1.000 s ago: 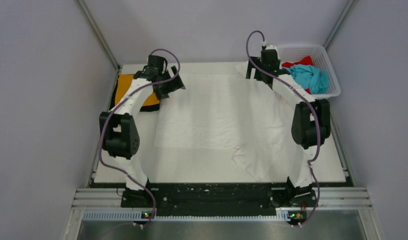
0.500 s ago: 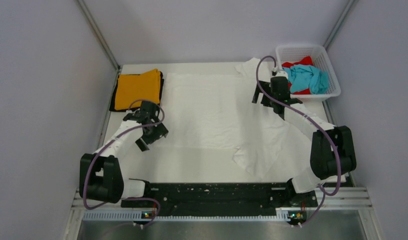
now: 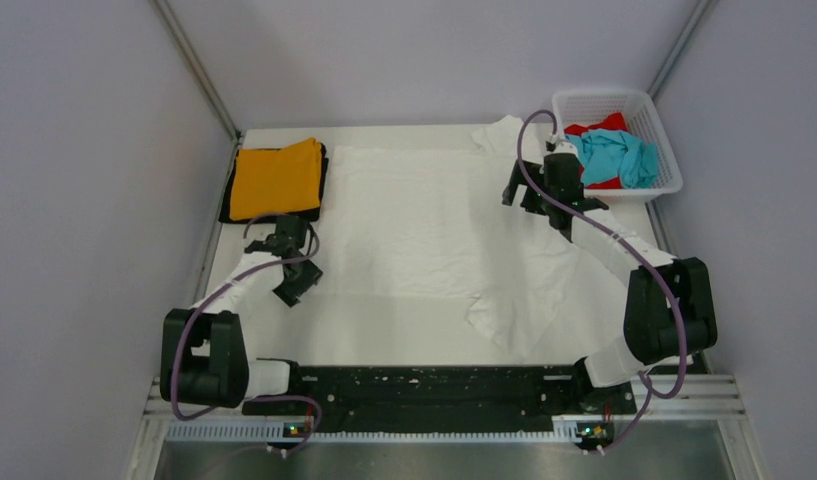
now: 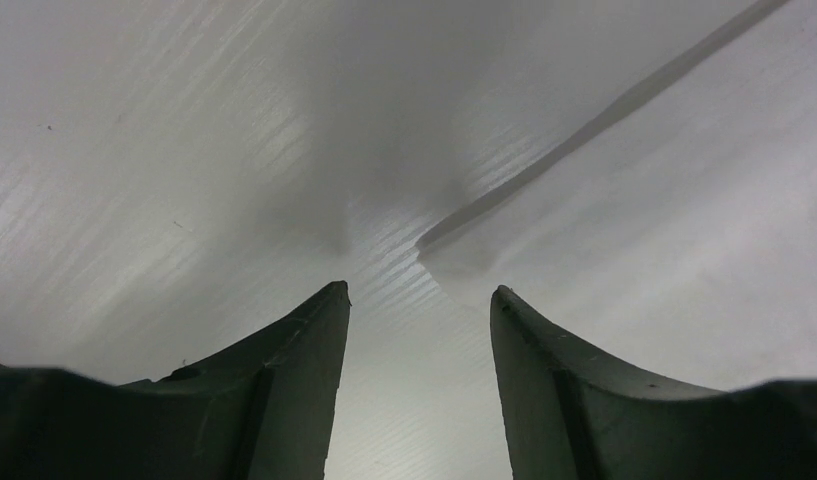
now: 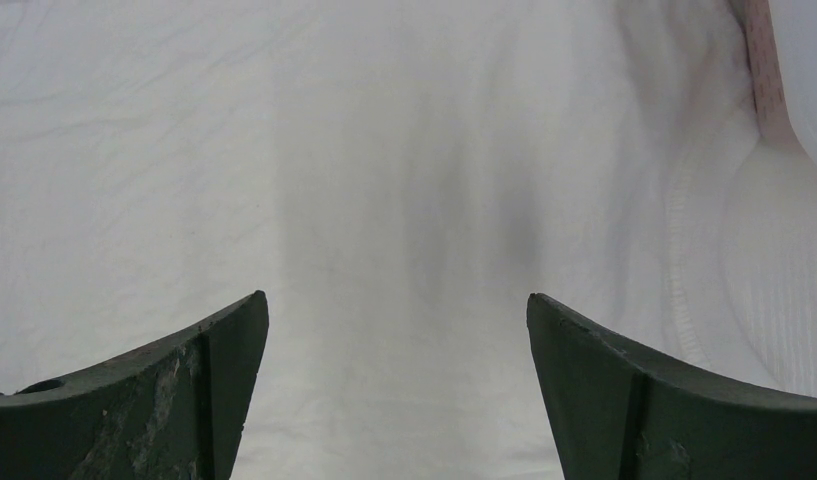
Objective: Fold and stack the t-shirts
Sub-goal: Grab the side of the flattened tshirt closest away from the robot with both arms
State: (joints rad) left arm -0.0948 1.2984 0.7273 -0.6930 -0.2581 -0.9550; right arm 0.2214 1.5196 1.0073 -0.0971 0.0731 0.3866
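Observation:
A large white t-shirt (image 3: 434,225) lies spread flat across the table, with a loose flap at the near right. A folded orange tee (image 3: 276,176) lies on a folded black one (image 3: 227,207) at the far left. A teal tee (image 3: 620,155) and a red tee (image 3: 600,124) lie crumpled in the basket. My left gripper (image 3: 296,287) is open and empty at the white shirt's near left corner; in the left wrist view (image 4: 419,300) that corner (image 4: 464,250) lies just ahead of the fingertips. My right gripper (image 3: 524,198) is open and empty low over the shirt's far right part (image 5: 397,305).
A white plastic mesh basket (image 3: 584,100) stands at the far right corner; its edge shows in the right wrist view (image 5: 799,70). The shirt's stitched hem (image 5: 684,250) runs just right of my right fingers. Grey walls enclose the table on three sides.
Both arms have drawn back from the far edge. The left gripper left the orange stack for the shirt's near left corner. The right gripper moved nearer, over the shirt.

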